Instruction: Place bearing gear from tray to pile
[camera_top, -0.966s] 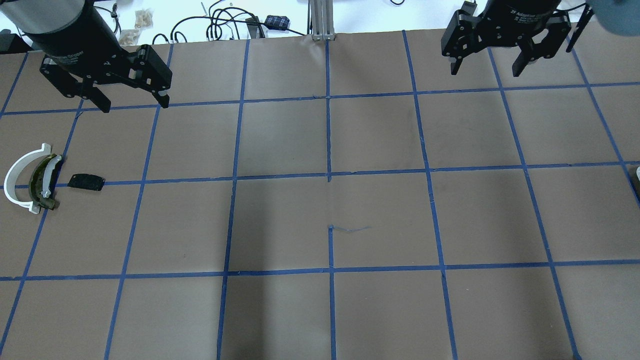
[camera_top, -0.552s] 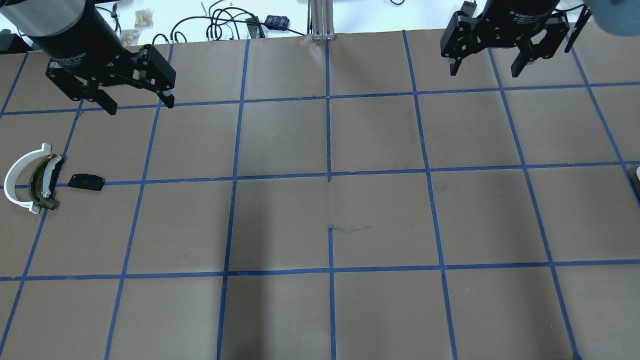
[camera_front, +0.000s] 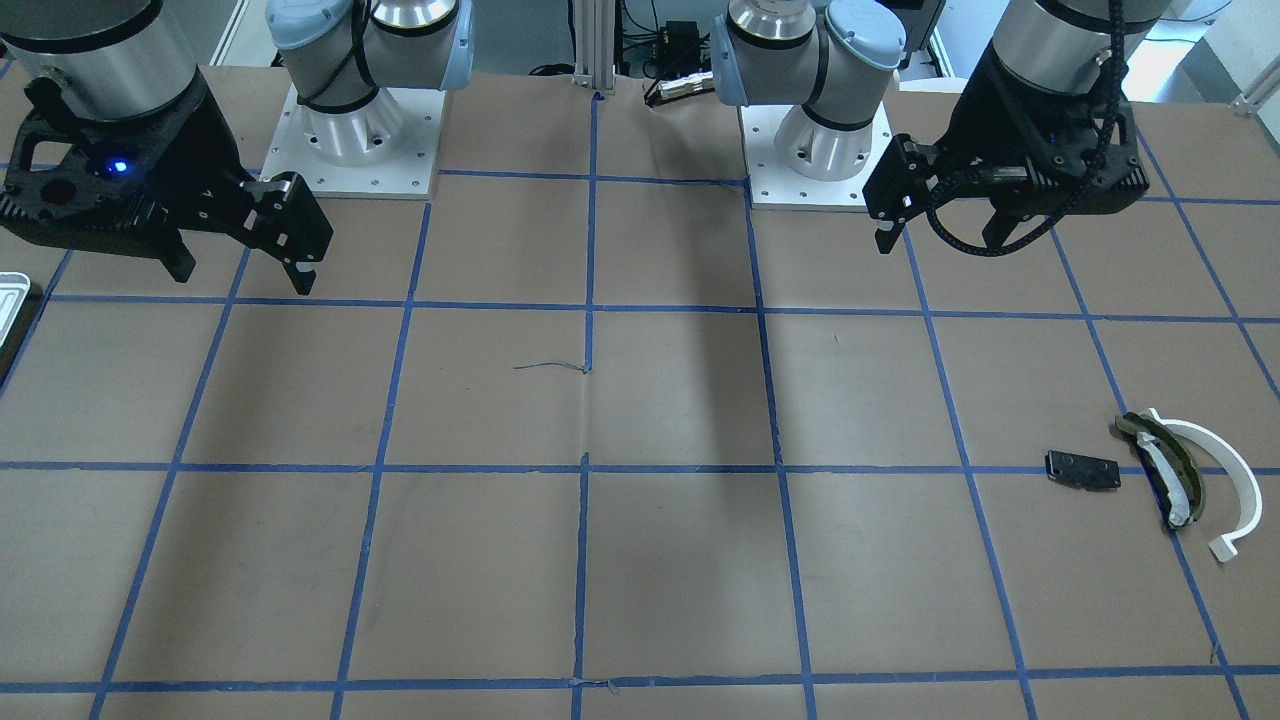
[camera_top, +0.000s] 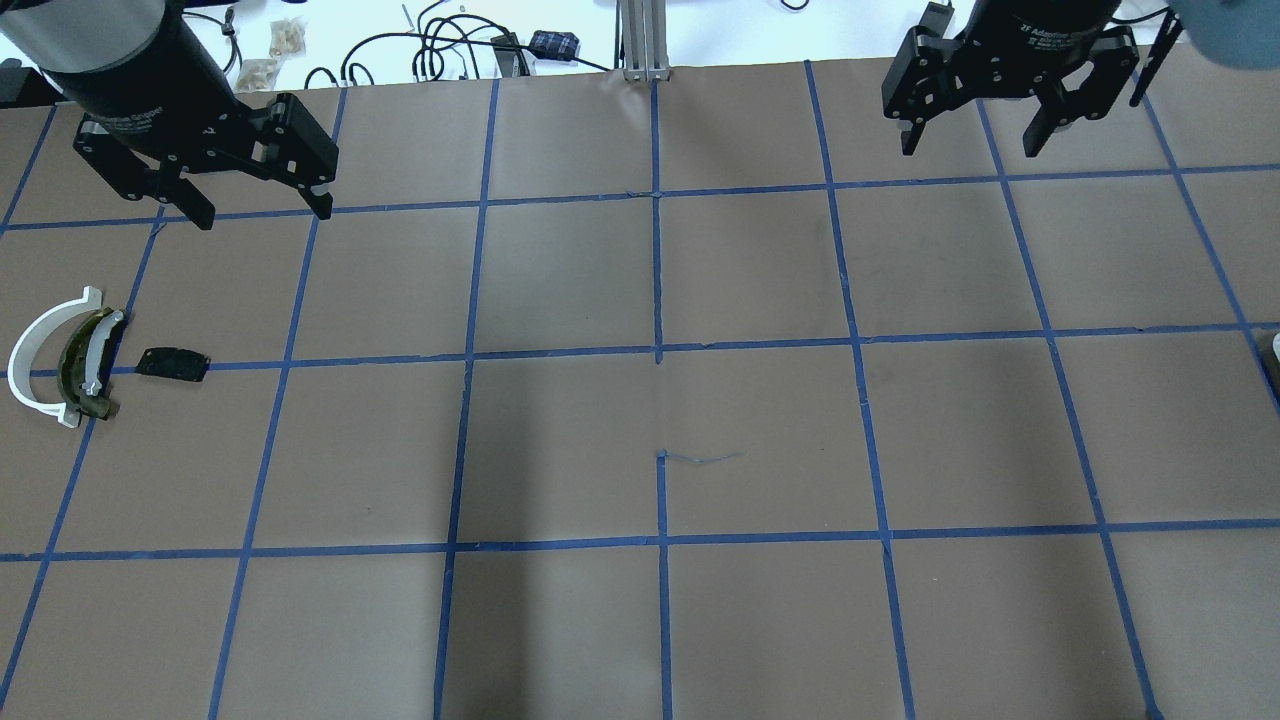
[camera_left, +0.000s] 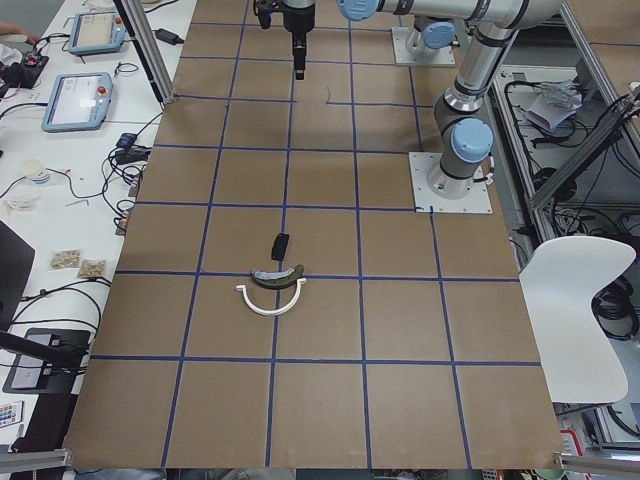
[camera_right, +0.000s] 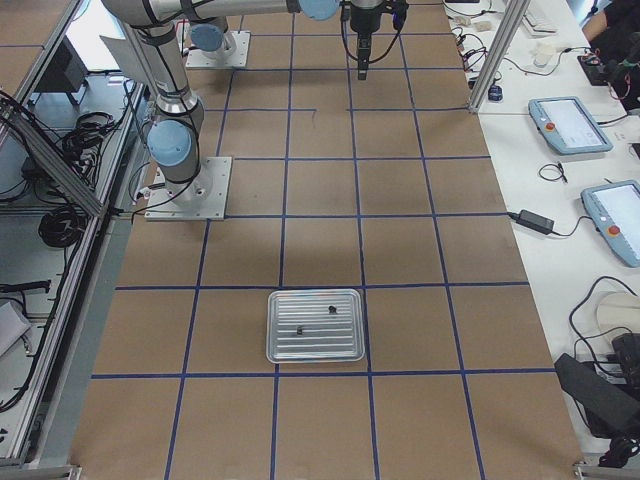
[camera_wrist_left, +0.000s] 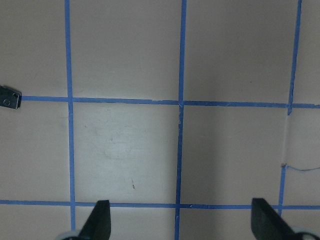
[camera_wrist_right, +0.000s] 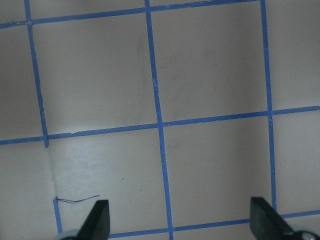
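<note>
- Nothing of the task is done as far as the views show: no gear lies in the pile (camera_top: 75, 365), and neither arm holds anything
- The left end effector (camera_top: 263, 215) hangs high over the left half of the surface (camera_top: 660, 630), fingers wide apart and empty
- The right end effector (camera_top: 972, 148) hangs high over the right half, fingers likewise spread with nothing between them
- The tray (camera_right: 290, 345) sits well in from the surface's right end edge, about midway along that edge; only a sliver of it shows in the front and overhead views
- Two small dark parts (camera_right: 332, 309) lie in the tray, apart from each other; they are too small to tell which is the gear
- The pile lies well in from the left end edge: a black plate (camera_top: 172, 363), then an olive piece (camera_top: 85, 370) nested against a white arc (camera_top: 35, 350)
- Left to do, as I judge it: reach the tray, grasp the gear, carry it across the surface, release it at the pile
- The tray is on the right arm's side and the pile on the left arm's, so a hand-over or a long reach across seems likely
- The middle of the surface shows only blue tape lines, so there is wide room for the carry
- Tray and pile both sit well in from the end edges, so there is ample margin there
</note>
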